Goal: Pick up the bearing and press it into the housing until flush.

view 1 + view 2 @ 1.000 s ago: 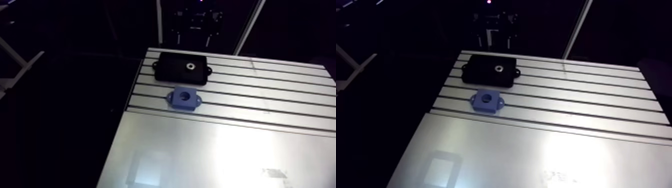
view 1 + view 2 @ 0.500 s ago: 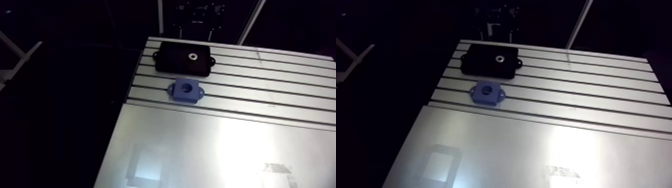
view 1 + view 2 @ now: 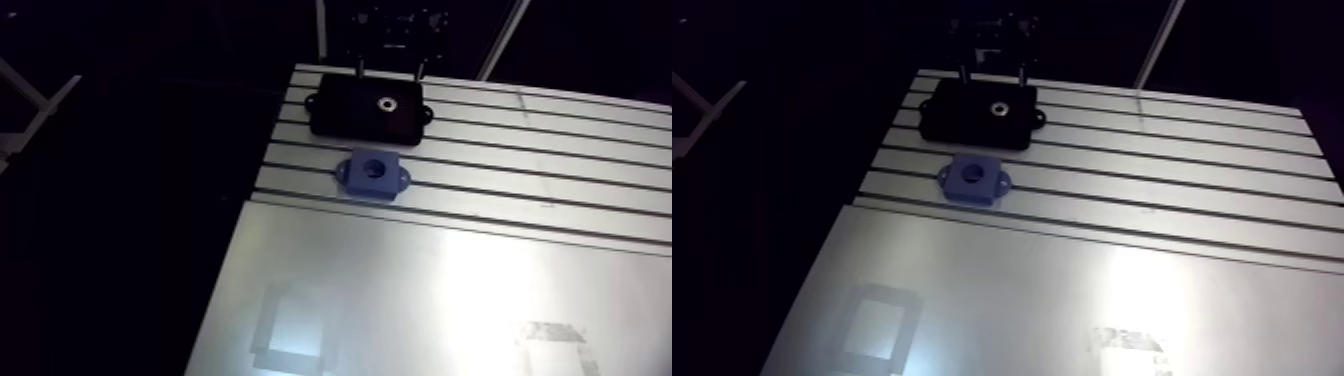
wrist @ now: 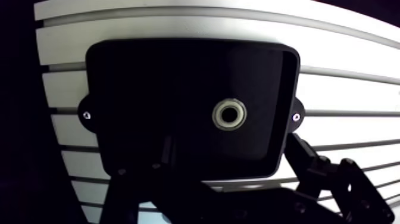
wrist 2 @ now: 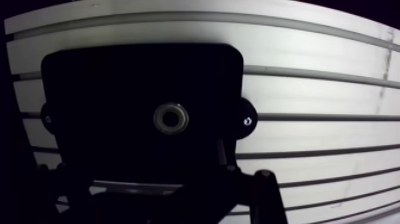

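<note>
The slotted aluminium table (image 3: 560, 150) runs out of the arm view at the right, and its near part is covered by a smooth grey metal plate (image 3: 1002, 290), also cut off at the near and right edges. On that plate is a pale printed mark (image 3: 1127, 341) that may be lettering, too blurred to read. At the table's far corner lies a black rectangular plastic tray with rounded corners (image 4: 149, 83). In the wrist view its near edge is hidden behind the gripper's dark linkages, and a small screw head (image 4: 87, 115) shows in an ear at each side. A blue square housing with side lugs (image 3: 371, 173) stands on the slotted part between the black tray and the plate, near the tray but apart from it, with its round bore showing dark on top. The black two-finger gripper (image 4: 231, 144) hangs over the tray. Its body is lost in the dim background of the arm view, and its fingers (image 4: 167, 149) barely stand out against the black surface, but they are spread wide and clasp nothing. The small silver ring-shaped bearing (image 4: 229, 114) lies on the tray's floor, just ahead of the gap between the fingers, and nothing touches it.
</note>
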Available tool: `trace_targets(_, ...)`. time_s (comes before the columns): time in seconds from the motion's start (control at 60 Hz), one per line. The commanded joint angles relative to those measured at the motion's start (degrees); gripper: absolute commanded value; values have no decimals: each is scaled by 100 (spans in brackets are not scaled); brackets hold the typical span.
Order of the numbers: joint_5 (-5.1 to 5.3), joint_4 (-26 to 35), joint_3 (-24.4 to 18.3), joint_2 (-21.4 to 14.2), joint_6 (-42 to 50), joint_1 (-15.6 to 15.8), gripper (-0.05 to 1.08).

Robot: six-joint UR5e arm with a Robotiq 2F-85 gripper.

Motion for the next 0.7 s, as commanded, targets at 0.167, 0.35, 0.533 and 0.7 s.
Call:
trace_targets(0.167,8,-122,18,136,-18,-35,5)
trace_targets(0.35,8,-122,18,216,-26,-61,11)
trace_targets(0.533,17,-122,26,283,-27,-61,18)
trace_targets(0.7,17,-122,26,320,-27,-53,22)
